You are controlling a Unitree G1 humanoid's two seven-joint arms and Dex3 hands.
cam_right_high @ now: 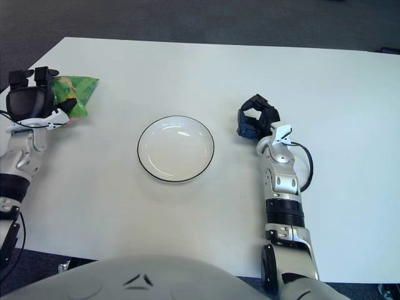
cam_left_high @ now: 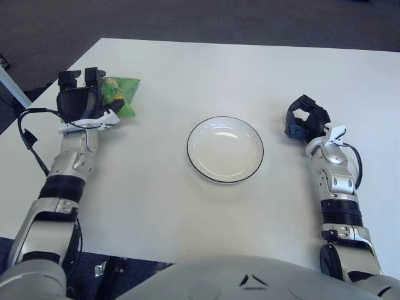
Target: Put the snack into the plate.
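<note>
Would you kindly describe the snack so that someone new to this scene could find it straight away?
Start at the white table with the plate at its middle. Look to the robot's left, near the table's far left edge, where the left hand shows: the snack is the small packet right beside it. It is the only green thing on the table; the right hand shows on the plate's other side.

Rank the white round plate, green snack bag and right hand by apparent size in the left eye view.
1. White round plate with dark rim, clearly largest.
2. Black three-finger right hand and green snack bag look similar; the left hand covers part of the bag, so no ranking.
</note>
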